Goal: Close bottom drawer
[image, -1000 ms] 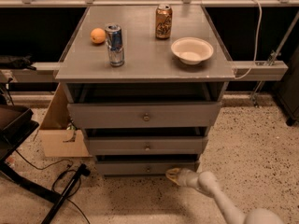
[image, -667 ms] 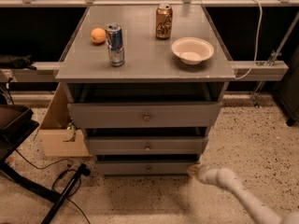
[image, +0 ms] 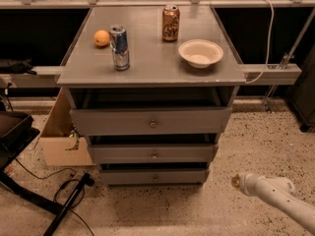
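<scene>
The bottom drawer (image: 154,176) is the lowest, narrowest grey front in the grey cabinet, with one small round metal knob. It sits nearly flush under the middle drawer. My gripper (image: 236,182) is the tip of a white arm at the lower right. It hangs above the speckled floor, to the right of the bottom drawer and apart from it. It holds nothing.
The middle drawer (image: 153,154) and the tall top drawer (image: 151,121) stand slightly out. On the cabinet top are an orange (image: 102,38), a silver can (image: 119,47), a brown can (image: 171,22) and a white bowl (image: 200,52). A cardboard box (image: 58,136) and black cables (image: 69,193) lie left.
My gripper has drawn back to the right, away from the bottom drawer's front. The bottom drawer now sits as far in as a second ago.
</scene>
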`<state>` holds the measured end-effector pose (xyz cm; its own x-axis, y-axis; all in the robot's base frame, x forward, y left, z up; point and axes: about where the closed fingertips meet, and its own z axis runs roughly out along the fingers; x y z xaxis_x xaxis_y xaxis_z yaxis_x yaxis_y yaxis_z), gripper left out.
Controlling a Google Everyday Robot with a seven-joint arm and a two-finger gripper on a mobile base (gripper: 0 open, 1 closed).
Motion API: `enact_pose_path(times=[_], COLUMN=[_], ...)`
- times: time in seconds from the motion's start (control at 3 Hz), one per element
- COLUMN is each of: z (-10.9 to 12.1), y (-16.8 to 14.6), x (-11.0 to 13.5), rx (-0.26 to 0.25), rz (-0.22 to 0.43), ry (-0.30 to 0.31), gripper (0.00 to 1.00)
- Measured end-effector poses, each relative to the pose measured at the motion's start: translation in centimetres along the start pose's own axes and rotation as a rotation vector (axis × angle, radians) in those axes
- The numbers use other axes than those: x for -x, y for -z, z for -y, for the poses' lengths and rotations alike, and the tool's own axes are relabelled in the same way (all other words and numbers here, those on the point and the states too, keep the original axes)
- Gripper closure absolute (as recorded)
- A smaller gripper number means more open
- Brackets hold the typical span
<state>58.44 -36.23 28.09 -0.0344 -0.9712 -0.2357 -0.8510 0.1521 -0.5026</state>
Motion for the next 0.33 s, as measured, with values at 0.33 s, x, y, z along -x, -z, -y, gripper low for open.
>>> enact_pose_path(times=[0.33], z=[1.49], y=[8.26], x=[-0.71], rx=[-0.04], rz=[-0.072], ry=[0.056], gripper=[1.0])
